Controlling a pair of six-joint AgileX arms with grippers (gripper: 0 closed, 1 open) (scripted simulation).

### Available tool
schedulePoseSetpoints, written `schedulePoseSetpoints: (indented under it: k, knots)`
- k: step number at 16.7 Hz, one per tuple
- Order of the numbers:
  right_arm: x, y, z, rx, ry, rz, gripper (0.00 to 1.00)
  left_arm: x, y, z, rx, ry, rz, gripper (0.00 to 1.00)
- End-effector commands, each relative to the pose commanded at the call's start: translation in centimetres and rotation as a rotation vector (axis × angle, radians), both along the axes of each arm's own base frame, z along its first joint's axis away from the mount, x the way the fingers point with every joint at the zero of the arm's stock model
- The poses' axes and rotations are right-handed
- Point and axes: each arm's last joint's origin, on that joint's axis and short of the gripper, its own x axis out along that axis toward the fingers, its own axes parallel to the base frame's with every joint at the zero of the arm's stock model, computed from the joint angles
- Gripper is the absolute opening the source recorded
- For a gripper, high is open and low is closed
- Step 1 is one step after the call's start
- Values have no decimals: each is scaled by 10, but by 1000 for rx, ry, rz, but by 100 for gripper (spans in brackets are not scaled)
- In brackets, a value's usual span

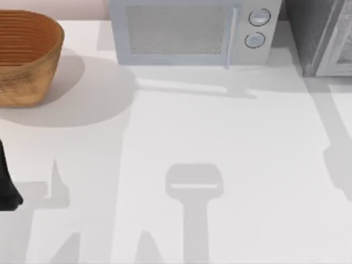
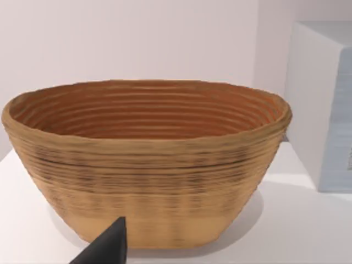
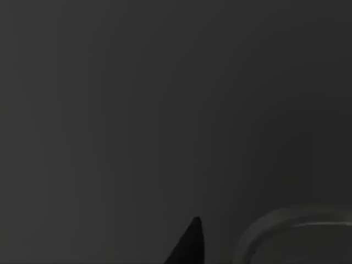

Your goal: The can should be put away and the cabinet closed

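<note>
Cabinet work pending at the far right, with the can's whereabouts untold.

Grey cabinet (image 1: 324,38) is standing at the table's far right corner, beside the pale grey microwave (image 1: 192,33); the woven brown basket (image 1: 25,55) is sitting far left. Right wrist view is dark. Left arm (image 1: 6,187) is waiting at the left edge, facing the basket, so the right arm is probably nearer the cabinet. Whether either claw is open, I cannot tell.

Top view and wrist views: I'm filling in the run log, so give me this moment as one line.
left arm: table's left edge | basket: far left | microwave: door shut, back centre | cabinet: far right | right wrist view: dark
</note>
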Motion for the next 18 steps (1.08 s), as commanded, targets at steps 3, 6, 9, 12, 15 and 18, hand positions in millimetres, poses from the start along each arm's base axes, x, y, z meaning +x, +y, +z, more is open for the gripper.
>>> schedulePoseSetpoints:
  k: [3,6,9,12,15,18]
  knots:
    - [0,0,0,0,0,0,98,0,0,0,0,0,0,100]
    - [0,0,0,0,0,0,100,0,0,0,0,0,0,100]
    - [0,0,0,0,0,0,100,0,0,0,0,0,0,100]
    - [0,1,0,0,0,2,100,0,0,0,0,0,0,100]
    - [-6,0,4,-2,-12,6,100,0,0,0,0,0,0,100]
    - [-32,-5,21,-11,-58,18,100,0,0,0,0,0,0,100]
